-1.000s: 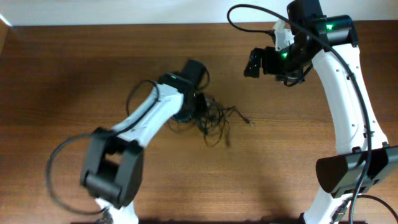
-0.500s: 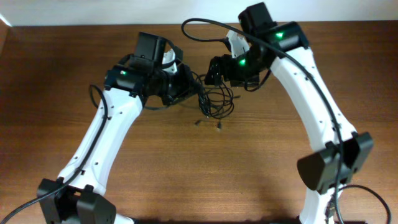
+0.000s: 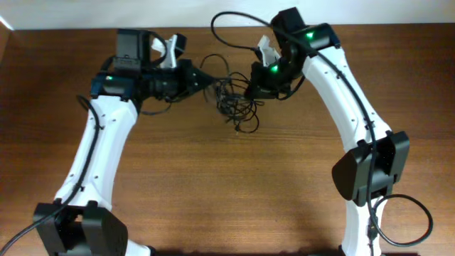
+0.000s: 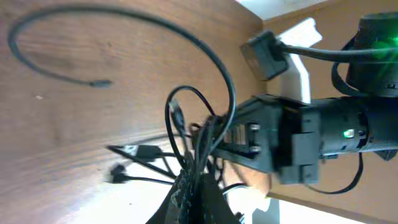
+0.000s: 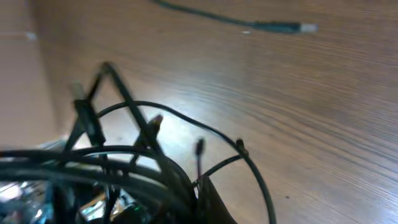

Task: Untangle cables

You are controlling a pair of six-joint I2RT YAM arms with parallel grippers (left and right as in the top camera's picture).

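**Cable knot held between both hands at the far side of the desk**

The cables (image 3: 236, 107) hang as a loose knot of loops between the two hands, near the far edge of the desk (image 3: 234, 185). Several plug ends dangle from the underside of the knot. It appears to be raised off the wood, not lying on it.

The left hand (image 3: 202, 80) is pinched shut on a few strands. In its wrist view the fingers (image 4: 186, 196) meet, with strands fanning out beyond them. The right hand (image 3: 253, 87) sits against the opposite side of the knot. In its wrist view the strands converge at its fingertip, so it reads as closed on them too.

Key relation: the knot lies just to the right of the left hand and touches the right hand, so the right hand is nearer. The line between the two holds runs left to right, and any separating pull would act along it.

One free strand (image 4: 124, 15) arcs away from the left hand's hold, and its plug end (image 5: 283, 27) hangs in the air apart from the knot.

Obstructions: the right arm's own thick lead (image 3: 220, 16) loops just above and behind the knot. In my judgement it could snag the thin strands. The rest of the desk shows nothing else.
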